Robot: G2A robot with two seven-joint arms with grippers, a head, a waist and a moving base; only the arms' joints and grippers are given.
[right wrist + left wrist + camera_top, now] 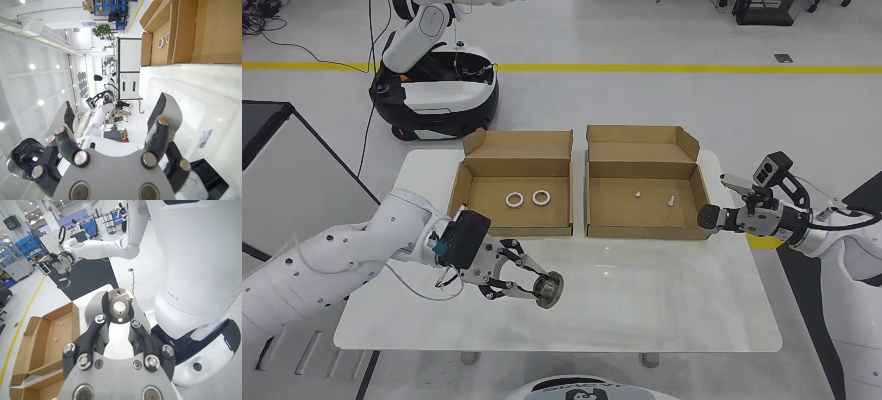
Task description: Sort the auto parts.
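Observation:
My left gripper is shut on a round metal flange with a centre bore, held above the white table's front left part. Two cardboard boxes stand at the back of the table. The left box holds two white rings. Two small bolts lie in the right box. My right gripper stands open and empty at the right box's front right corner.
Another wheeled robot stands on the floor behind the table. A dark-topped cabinet is at the far left. Bare table surface lies in front of the boxes, between my two arms.

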